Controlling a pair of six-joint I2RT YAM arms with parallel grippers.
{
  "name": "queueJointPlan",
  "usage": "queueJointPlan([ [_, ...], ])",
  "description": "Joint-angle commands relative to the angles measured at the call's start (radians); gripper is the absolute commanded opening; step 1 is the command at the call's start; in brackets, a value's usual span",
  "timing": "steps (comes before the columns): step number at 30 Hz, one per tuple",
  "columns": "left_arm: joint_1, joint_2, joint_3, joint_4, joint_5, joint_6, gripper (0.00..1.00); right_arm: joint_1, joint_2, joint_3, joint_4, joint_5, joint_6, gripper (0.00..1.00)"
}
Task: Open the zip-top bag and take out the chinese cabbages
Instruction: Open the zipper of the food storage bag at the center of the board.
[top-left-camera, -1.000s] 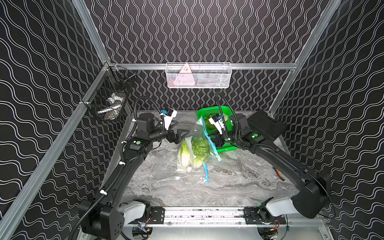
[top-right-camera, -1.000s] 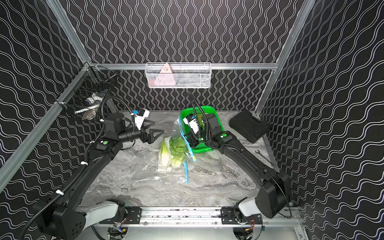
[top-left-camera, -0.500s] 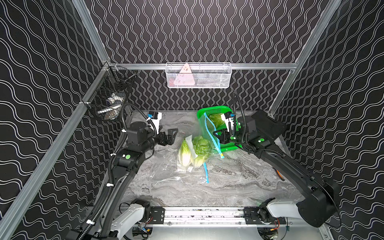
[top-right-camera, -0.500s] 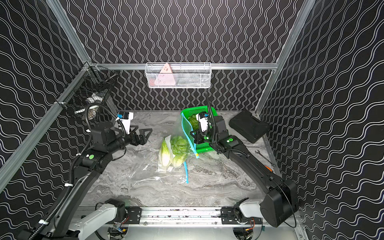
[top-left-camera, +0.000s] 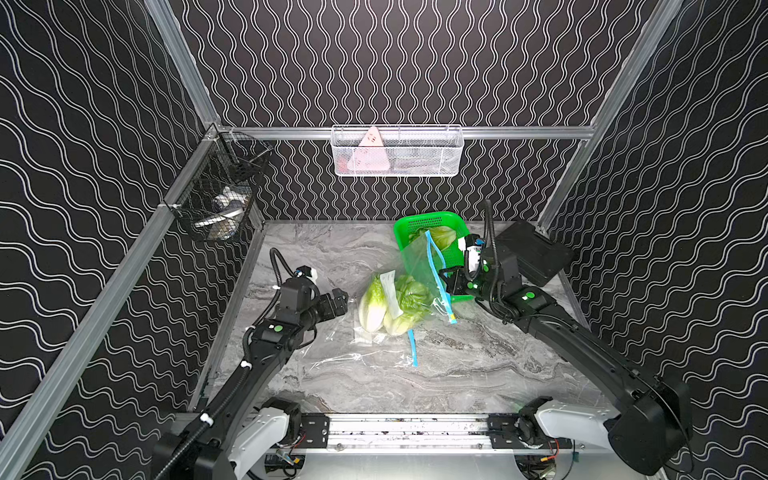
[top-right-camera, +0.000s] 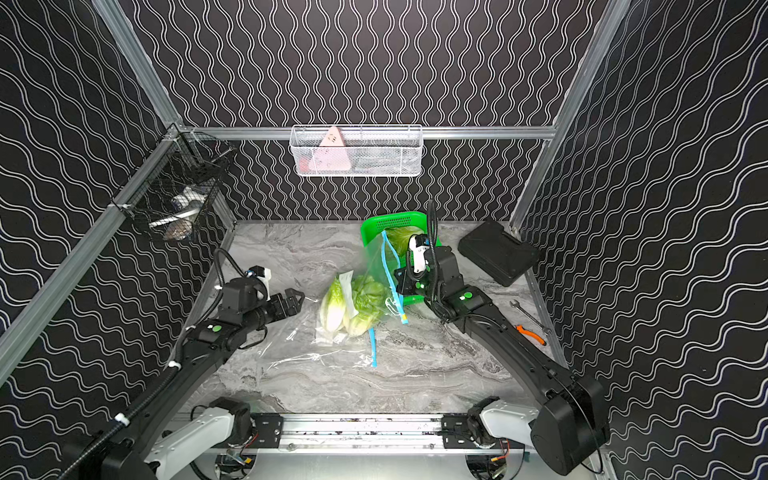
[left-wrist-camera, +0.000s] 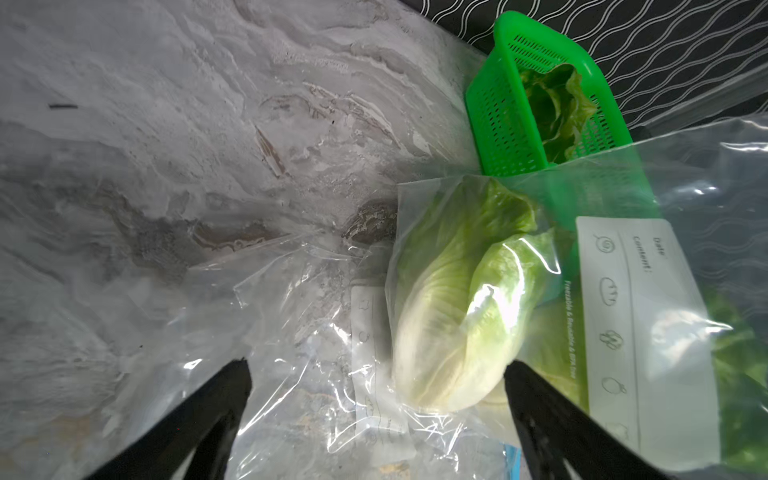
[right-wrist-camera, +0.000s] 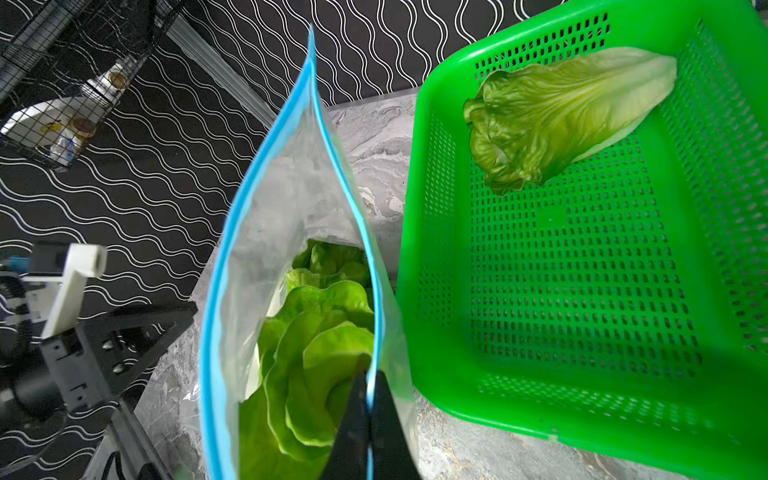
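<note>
The clear zip-top bag (top-left-camera: 419, 266) (top-right-camera: 376, 262) lies mid-table with its blue-zipped mouth open and lifted toward the green basket. My right gripper (top-left-camera: 446, 282) (top-right-camera: 397, 282) (right-wrist-camera: 369, 378) is shut on the near side of the blue zip rim. Two chinese cabbages (top-left-camera: 372, 303) (top-right-camera: 365, 303) (left-wrist-camera: 453, 316) (right-wrist-camera: 316, 345) lie inside the bag. A third cabbage (top-left-camera: 444, 237) (right-wrist-camera: 561, 112) rests in the basket. My left gripper (top-left-camera: 343, 301) (top-right-camera: 299, 299) (left-wrist-camera: 376, 368) is open, low over the bag's flat closed end, its fingers to the left of the cabbages.
The green mesh basket (top-left-camera: 415, 222) (top-right-camera: 374, 222) (left-wrist-camera: 498, 124) (right-wrist-camera: 582, 291) stands at the back, right behind the bag. A black case (top-right-camera: 496, 251), a wrench (top-right-camera: 528, 313) and orange-handled pliers (top-right-camera: 530, 334) lie along the right side. Wire baskets hang on the back and left walls.
My left arm has drawn back and dropped, bringing its open gripper low beside the bag's closed end. My right gripper has carried the bag's rim a little right.
</note>
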Motion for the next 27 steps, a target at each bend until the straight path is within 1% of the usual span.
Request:
queueJointPlan([
  [1,0.0,0.052,-0.054,0.209,0.058,-0.166,0.94,0.0,-0.002,-0.006,0.023,0.037,0.031,0.0],
  [2,-0.001,0.082,-0.068,0.257,0.071,-0.187,0.9,-0.001,0.001,-0.007,0.018,0.043,0.034,0.0],
  [4,-0.004,0.143,-0.08,0.326,0.086,-0.21,0.88,-0.002,0.006,-0.01,0.009,0.054,0.036,0.0],
  [8,-0.007,0.293,-0.052,0.434,0.136,-0.218,0.8,-0.011,0.012,-0.027,0.005,0.059,0.038,0.0],
  [10,-0.01,0.363,-0.041,0.509,0.169,-0.253,0.76,-0.015,0.02,-0.031,0.002,0.055,0.038,0.0],
  [13,-0.013,0.445,-0.033,0.613,0.205,-0.308,0.67,-0.02,0.033,-0.031,-0.005,0.05,0.038,0.0],
  [15,-0.023,0.489,-0.021,0.653,0.226,-0.335,0.63,-0.024,0.042,-0.031,-0.01,0.048,0.038,0.0],
  [17,-0.032,0.522,-0.023,0.71,0.248,-0.372,0.53,-0.025,0.051,-0.031,-0.012,0.048,0.037,0.0],
  [18,-0.036,0.532,-0.027,0.738,0.258,-0.39,0.46,-0.027,0.055,-0.031,-0.013,0.05,0.039,0.0],
  [19,-0.04,0.534,-0.031,0.755,0.261,-0.398,0.36,-0.026,0.059,-0.031,-0.013,0.05,0.041,0.0],
  [20,-0.041,0.53,-0.033,0.751,0.259,-0.397,0.29,-0.027,0.062,-0.031,-0.013,0.048,0.041,0.0],
  [22,-0.041,0.51,-0.033,0.725,0.237,-0.374,0.1,-0.026,0.064,-0.031,-0.014,0.044,0.043,0.0],
  [23,-0.04,0.498,-0.03,0.701,0.225,-0.36,0.02,-0.027,0.063,-0.031,-0.014,0.041,0.047,0.0],
  [24,-0.04,0.485,-0.024,0.674,0.211,-0.343,0.0,-0.026,0.061,-0.031,-0.013,0.038,0.049,0.0],
  [27,-0.036,0.457,-0.001,0.612,0.199,-0.303,0.0,-0.026,0.045,-0.032,-0.001,0.014,0.061,0.0],
])
